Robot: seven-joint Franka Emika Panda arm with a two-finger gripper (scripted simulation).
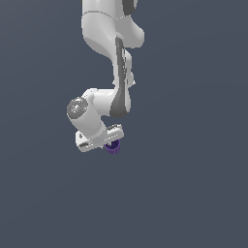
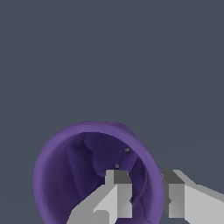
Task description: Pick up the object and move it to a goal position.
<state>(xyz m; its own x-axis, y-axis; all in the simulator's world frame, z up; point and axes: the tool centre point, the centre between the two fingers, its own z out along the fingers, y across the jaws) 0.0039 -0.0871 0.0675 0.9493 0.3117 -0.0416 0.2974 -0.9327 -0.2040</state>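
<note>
Arm: the white Panda arm (image 1: 109, 53) reaches down from the top of the exterior view, its wrist bent over toward that view's left.
Gripper: the white gripper (image 1: 110, 141) sits at the low end of the arm, tilted, with its fingers pointing downward and mostly hidden behind its body.
Cup: a small dark purple cup (image 1: 113, 147) peeks out just under the gripper body, part of its open mouth and dark inside showing in the exterior view.
Cup up close: in the wrist view the cup (image 2: 65, 175) faces the camera with its open mouth, its inside dark and uneven.
Fingers: one grey-tipped finger (image 2: 117, 192) reaches inside the mouth, the other stands just outside the rim.
Jaws: drawn in on the cup's wall, which is pinched between them.
Surroundings: plain dark blue-grey all around; I cannot tell whether the cup touches any surface.
</note>
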